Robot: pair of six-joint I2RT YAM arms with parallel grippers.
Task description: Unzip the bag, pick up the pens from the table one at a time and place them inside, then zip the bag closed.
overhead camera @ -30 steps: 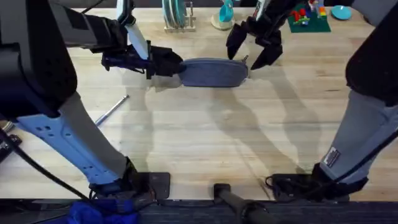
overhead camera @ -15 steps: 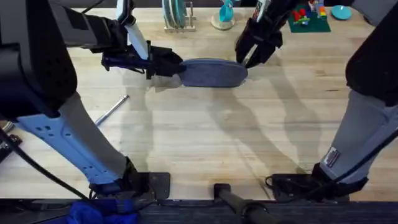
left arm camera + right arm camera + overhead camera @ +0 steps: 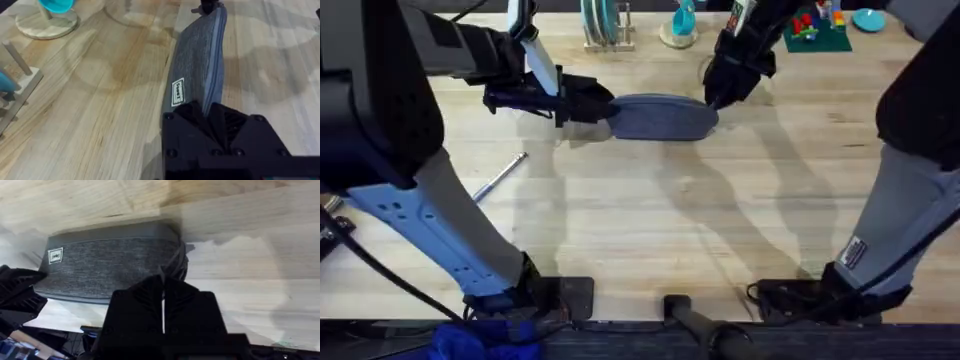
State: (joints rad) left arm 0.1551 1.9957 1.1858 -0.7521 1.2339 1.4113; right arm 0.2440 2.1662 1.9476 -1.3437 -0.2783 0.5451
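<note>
The blue-grey bag point(image 3: 660, 117) lies on the table point(image 3: 650, 220) at the back centre, zipped shut. My left gripper point(image 3: 603, 107) is shut on its left end; the left wrist view shows the bag point(image 3: 197, 75) running away from the black fingers point(image 3: 210, 120). At the bag's right end my right gripper point(image 3: 713, 96) is shut on the zipper pull. In the right wrist view the pull point(image 3: 178, 262) runs between the closed fingers point(image 3: 150, 292) beside the bag point(image 3: 110, 265). One silver pen point(image 3: 500, 177) lies on the table to the left.
Along the back edge stand a rack of plates point(image 3: 603, 25), a teal object on a round wooden base point(image 3: 680, 28), a green plate with toy bricks point(image 3: 817, 30) and a blue bowl point(image 3: 868, 18). Bare wood spreads in front of the bag.
The right gripper was open at the bag's right end; it has shut on the zipper pull. The left gripper and the bag have stayed put.
</note>
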